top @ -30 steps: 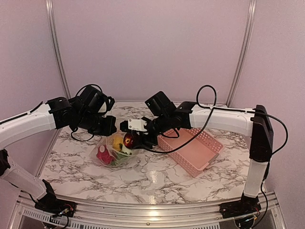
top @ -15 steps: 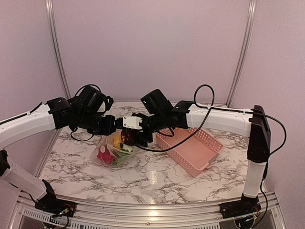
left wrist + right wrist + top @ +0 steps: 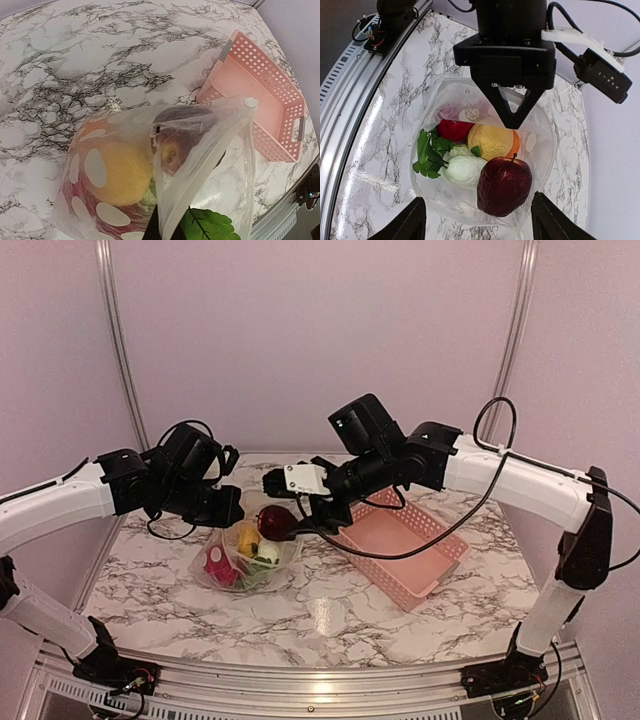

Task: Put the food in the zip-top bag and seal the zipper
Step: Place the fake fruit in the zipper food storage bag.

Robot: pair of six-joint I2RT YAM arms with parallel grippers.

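Observation:
The zip-top bag (image 3: pixel 445 200), clear with white dots, lies open on the marble table. Inside it sits food: a dark red apple (image 3: pixel 504 185) near the mouth, a peach-yellow fruit (image 3: pixel 490 140), a red piece (image 3: pixel 452 130), a white piece (image 3: pixel 462 169) and green leaves (image 3: pixel 427 155). My left gripper (image 3: pixel 512 112) is shut on the bag's edge and holds it up. In the left wrist view the whitish zipper (image 3: pixel 202 177) runs up from the left gripper (image 3: pixel 165 231). My right gripper (image 3: pixel 481 225) hangs open above the mouth, its fingers (image 3: pixel 410 222) clear of the apple.
A pink slotted basket (image 3: pixel 430 540) stands tilted to the right of the bag (image 3: pixel 240 562), under the right arm. The table's near rail (image 3: pixel 300 680) and the two arm bases lie at the front. Purple walls close the back.
My right gripper has risen and drawn back to the right from the bag's mouth, leaving the dark red apple in the bag. The left gripper still holds the bag's edge.

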